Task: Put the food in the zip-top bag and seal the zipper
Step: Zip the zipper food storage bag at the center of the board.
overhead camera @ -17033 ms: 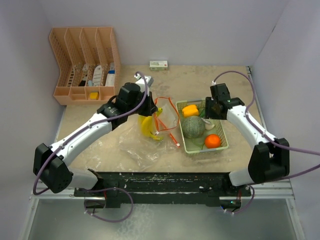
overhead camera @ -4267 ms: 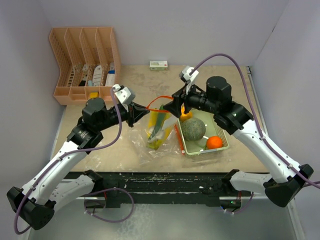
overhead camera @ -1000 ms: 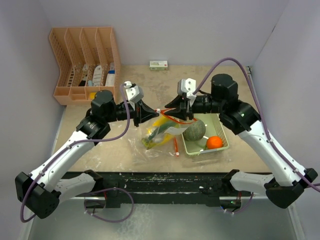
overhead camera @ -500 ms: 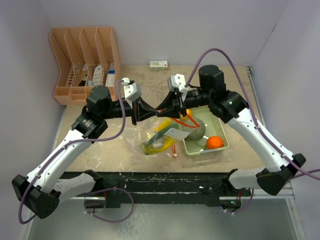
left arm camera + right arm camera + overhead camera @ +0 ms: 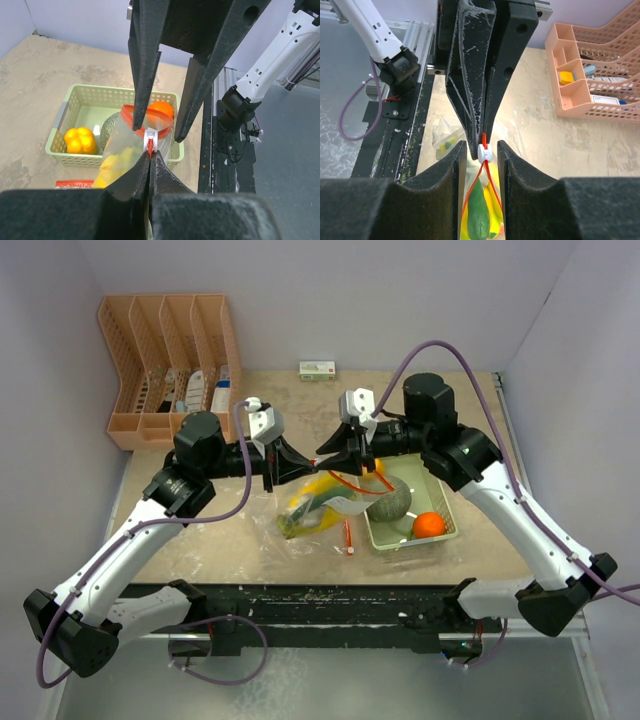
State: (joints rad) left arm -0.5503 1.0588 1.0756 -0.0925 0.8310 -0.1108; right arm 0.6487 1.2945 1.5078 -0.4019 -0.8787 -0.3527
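Observation:
The clear zip-top bag (image 5: 322, 504) hangs above the table between both grippers, with the yellow banana bunch (image 5: 482, 220) inside it. My left gripper (image 5: 302, 462) is shut on the red-orange zipper (image 5: 150, 148), right beside the white slider tab (image 5: 150, 138). The right gripper (image 5: 484, 150) faces it, open. Its fingers straddle the slider tab (image 5: 484, 153) without touching it. In the pale green basket (image 5: 372, 536) lie the grey-green melon (image 5: 392, 500) and the small orange fruit (image 5: 427, 525). The bell pepper (image 5: 80, 141) sits at the basket's far end.
A peach slotted organiser (image 5: 170, 360) with packets stands at the back left, and a small white box (image 5: 317, 370) lies by the back wall. A short red-orange strip (image 5: 348, 534) lies on the table by the basket's left side.
Both grippers have drawn close together and the bag now hangs off the table between them. The right gripper has moved left along the zipper, up to the slider tab.

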